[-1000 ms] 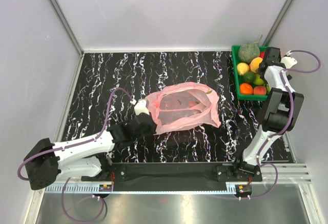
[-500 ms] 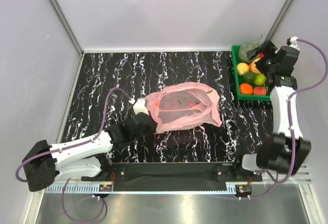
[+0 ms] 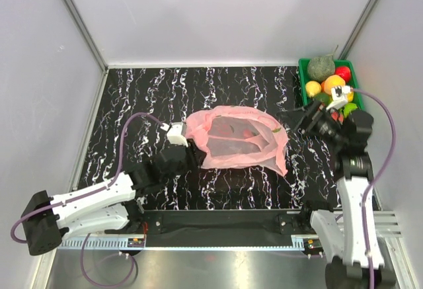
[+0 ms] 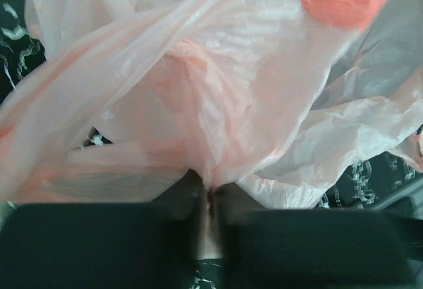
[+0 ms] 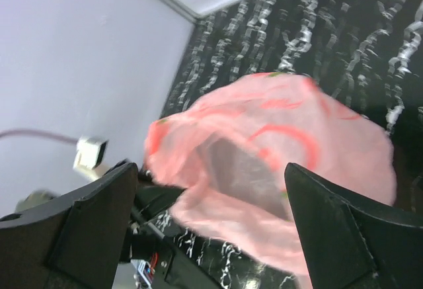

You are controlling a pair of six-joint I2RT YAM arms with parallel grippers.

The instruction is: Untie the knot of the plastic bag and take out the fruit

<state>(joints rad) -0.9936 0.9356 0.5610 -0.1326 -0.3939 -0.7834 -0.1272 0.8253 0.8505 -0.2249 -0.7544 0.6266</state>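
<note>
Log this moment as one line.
left gripper: pinching thin translucent pink plastic bag | right gripper: open, facing bag

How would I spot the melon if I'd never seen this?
Go to the far right corner of the black marbled table, where a green crate sits. The melon is at the crate's back end: grey-green, dull, and bigger than the smooth bright fruits beside it.

A robotics lab cell. Plain grey panels (image 3: 198, 18) on metal posts (image 3: 78, 21) box in a black marbled surface (image 3: 132, 97) with a mounting rail (image 3: 225, 221).
</note>
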